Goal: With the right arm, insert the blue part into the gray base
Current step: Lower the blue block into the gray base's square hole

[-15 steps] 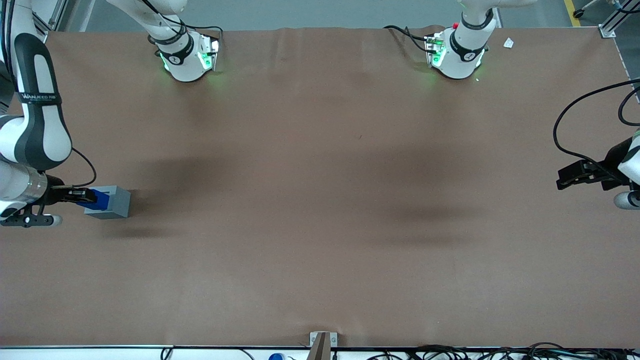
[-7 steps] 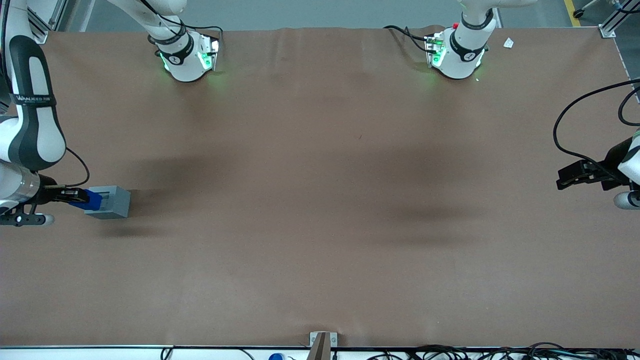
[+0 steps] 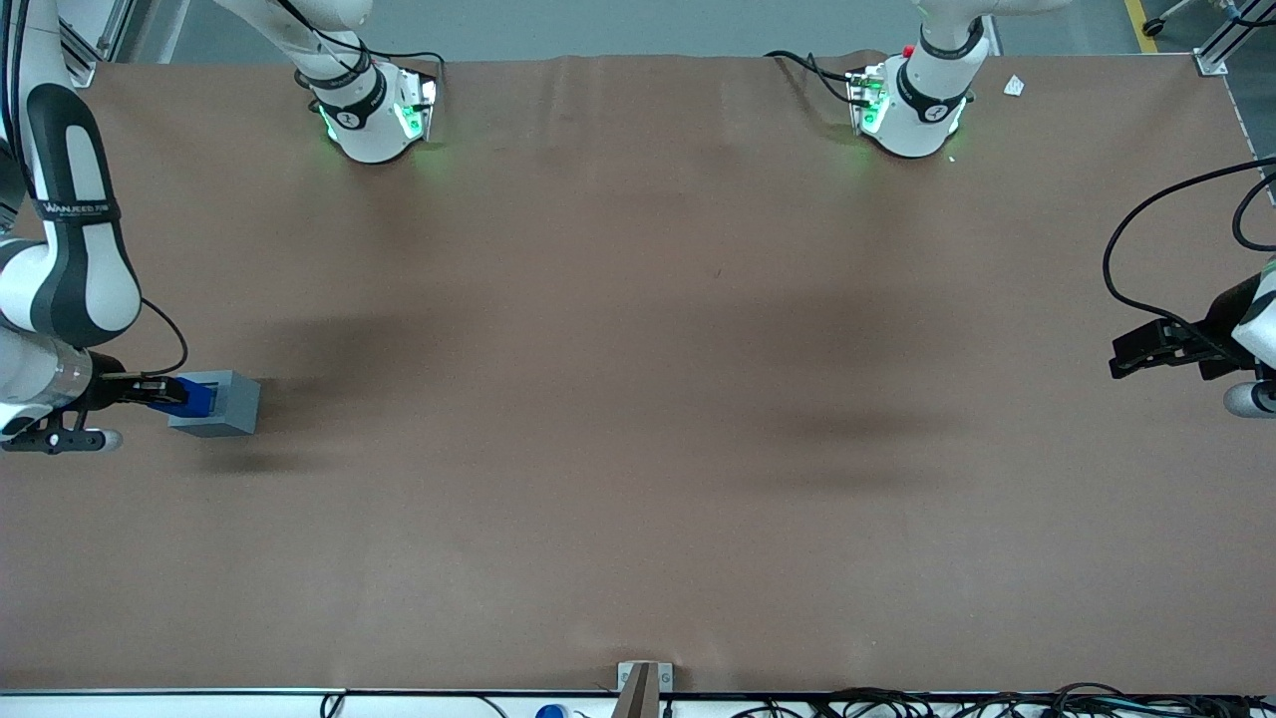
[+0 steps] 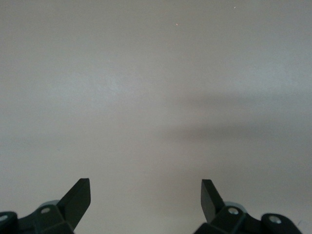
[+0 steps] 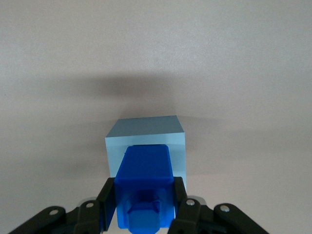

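Observation:
The gray base (image 3: 227,403) stands on the brown table near the working arm's end. My right arm's gripper (image 3: 159,391) is shut on the blue part (image 3: 195,397) and holds it over the base's top, overlapping it. In the right wrist view the blue part (image 5: 145,180) sits between the two black fingers (image 5: 109,201), its stub toward the camera, and hides the recess of the gray base (image 5: 146,134). I cannot tell whether the part's lower end is inside the recess.
Two white arm pedestals (image 3: 374,110) (image 3: 912,105) with green lights stand at the table edge farthest from the front camera. A small metal bracket (image 3: 638,683) sits at the nearest edge. A white scrap (image 3: 1014,86) lies near the parked arm's pedestal.
The gripper with the blue part shifted a little over the gray base half a second ago and has come back. The base has not moved.

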Motion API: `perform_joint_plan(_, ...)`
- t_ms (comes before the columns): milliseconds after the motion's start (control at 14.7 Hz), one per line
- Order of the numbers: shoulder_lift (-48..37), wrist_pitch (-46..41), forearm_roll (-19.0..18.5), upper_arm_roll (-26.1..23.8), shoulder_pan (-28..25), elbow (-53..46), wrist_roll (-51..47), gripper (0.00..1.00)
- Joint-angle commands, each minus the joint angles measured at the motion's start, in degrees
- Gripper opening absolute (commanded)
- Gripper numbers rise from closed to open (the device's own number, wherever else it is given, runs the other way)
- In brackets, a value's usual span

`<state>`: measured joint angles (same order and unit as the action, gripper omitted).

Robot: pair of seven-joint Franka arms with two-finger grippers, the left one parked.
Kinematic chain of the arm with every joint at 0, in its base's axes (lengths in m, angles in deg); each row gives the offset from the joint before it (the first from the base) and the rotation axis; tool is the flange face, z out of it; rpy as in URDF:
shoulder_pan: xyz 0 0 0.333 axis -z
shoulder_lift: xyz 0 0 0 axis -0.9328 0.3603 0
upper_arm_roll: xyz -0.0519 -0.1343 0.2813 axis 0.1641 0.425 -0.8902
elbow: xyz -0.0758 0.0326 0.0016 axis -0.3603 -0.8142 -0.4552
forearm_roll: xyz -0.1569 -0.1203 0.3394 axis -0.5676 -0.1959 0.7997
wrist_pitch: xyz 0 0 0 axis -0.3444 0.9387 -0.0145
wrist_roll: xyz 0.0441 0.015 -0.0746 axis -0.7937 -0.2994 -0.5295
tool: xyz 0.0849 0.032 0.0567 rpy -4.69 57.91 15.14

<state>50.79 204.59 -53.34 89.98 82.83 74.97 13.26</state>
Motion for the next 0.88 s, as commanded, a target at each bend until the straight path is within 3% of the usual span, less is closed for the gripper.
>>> perform_joint_plan(0, -0.6, 0.1, -0.6, -0.9, 1.1, 0.6, 1.7, 0.26)
perform_joint_plan(815, -0.5, -1.3, -0.5, -0.9, 1.2, 0.8, 2.7, 0.26)
